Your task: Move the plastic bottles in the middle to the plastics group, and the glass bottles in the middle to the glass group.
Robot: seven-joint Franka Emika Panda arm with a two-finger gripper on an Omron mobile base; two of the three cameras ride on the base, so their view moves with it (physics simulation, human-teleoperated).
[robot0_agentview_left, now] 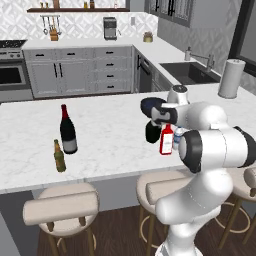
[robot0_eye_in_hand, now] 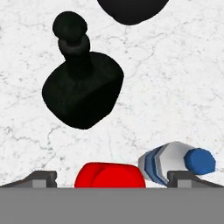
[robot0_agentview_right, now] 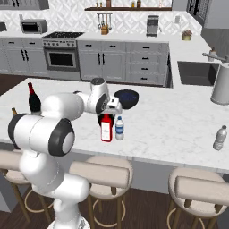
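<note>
White marble counter (robot0_agentview_left: 110, 145) holds the flat red glass bottle (robot0_agentview_left: 166, 139) in the middle, far from the tall dark wine bottle (robot0_agentview_left: 67, 131). From the right, the claw (robot0_agentview_right: 113, 107) hangs just above that red bottle. Looking down, its fingers (robot0_eye_in_hand: 40, 178) stand wide open around the red cap, with the short black bottle (robot0_eye_in_hand: 82, 87) beyond and the small blue-capped plastic bottle (robot0_eye_in_hand: 177, 162) beside. Next I think it drops lower and squeezes.

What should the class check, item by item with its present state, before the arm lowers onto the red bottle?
1. Claw open: ok.
2. Red bottle upright: ok.
3. Red cap between the fingertips: ok.
4. Blue-capped plastic bottle clear of the fingers: not ok, it stands close beside the red one.
5. Black bottle out of the descent path: ok.
6. Wine bottle and beer bottle upright: ok.
</note>
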